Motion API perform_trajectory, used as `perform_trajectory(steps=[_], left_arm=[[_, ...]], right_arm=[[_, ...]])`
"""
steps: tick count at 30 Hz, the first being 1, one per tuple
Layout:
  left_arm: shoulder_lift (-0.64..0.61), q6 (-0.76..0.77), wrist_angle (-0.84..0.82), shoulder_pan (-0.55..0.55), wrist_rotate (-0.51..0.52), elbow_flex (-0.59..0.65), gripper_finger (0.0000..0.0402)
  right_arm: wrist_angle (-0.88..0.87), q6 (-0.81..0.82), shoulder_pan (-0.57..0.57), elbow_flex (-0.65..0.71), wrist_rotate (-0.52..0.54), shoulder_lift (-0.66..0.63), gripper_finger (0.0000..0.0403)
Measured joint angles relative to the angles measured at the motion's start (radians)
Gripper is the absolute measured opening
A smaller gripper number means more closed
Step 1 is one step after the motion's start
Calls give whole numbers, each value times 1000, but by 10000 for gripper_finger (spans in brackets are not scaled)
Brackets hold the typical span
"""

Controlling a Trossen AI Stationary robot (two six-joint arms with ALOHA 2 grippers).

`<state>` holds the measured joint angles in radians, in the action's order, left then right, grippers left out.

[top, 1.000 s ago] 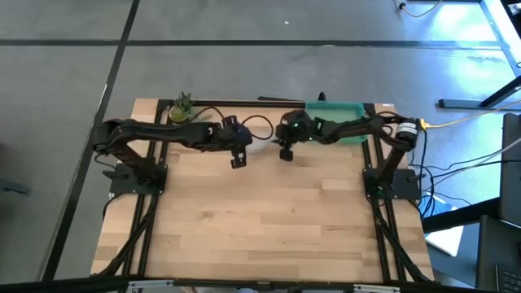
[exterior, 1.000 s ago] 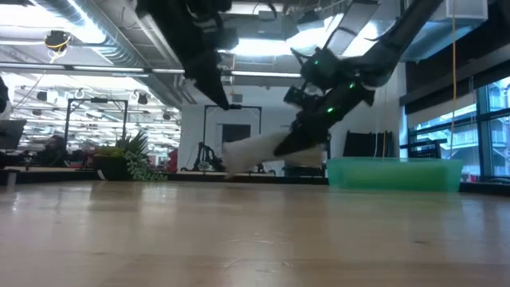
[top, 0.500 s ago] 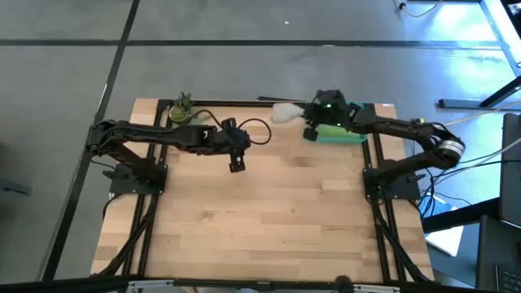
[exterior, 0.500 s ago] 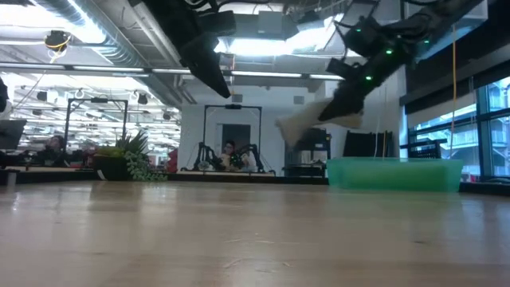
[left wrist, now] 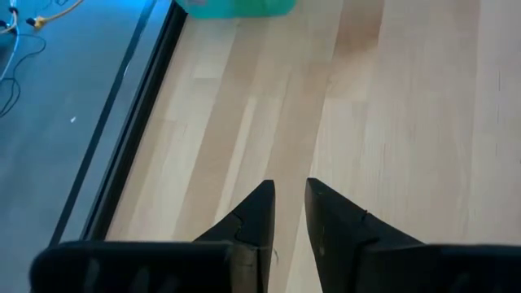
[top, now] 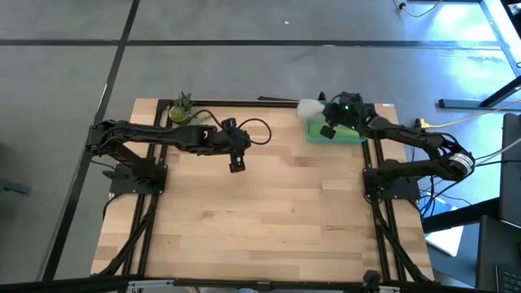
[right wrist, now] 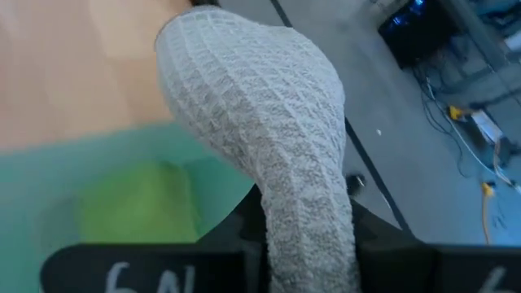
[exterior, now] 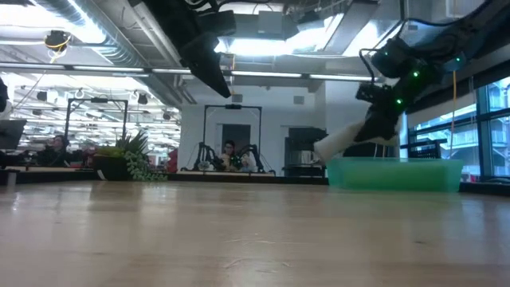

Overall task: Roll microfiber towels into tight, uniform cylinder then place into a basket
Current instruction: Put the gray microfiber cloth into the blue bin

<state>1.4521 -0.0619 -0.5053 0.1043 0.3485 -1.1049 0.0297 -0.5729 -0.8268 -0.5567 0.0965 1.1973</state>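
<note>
Teal basket (right wrist: 49,179) (wrist-mount marking "6A")

Grey floor (top: 269,73) with dark seams fills the upper frame of the high view; in the low view, ceiling ducts (exterior: 88,40) upper left, windows (exterior: 478,119) right.

A pale wooden table (top: 269,212) carries the teal basket (top: 338,134) and a small potted plant (top: 181,108) along its far edge.

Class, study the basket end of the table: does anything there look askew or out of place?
Yes. The grey towel, gripped by the right gripper, hangs out past the end of the basket instead of lying inside, and looks loosely bunched, not a tight cylinder. The green towel already lies in the basket.
</note>
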Motion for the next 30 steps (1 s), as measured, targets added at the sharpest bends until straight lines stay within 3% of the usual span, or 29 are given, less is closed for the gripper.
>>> perform_trajectory(steps=[12, 16, 24, 30], left_arm=[[1, -1, 1, -2, -1, 0, 66], [1, -2, 1, -13, -1, 0, 66], [1, -37, 2, -46, -2, 0, 66], [1, -45, 8, -47, -2, 0, 66]], right_arm=[[-120, -163, -103, 26, 17, 5, 60], [-120, -171, -126, 26, 69, 40, 60], [-92, -213, -147, 5, 7, 140, 60], [-125, -217, -146, -15, 37, 142, 60]])
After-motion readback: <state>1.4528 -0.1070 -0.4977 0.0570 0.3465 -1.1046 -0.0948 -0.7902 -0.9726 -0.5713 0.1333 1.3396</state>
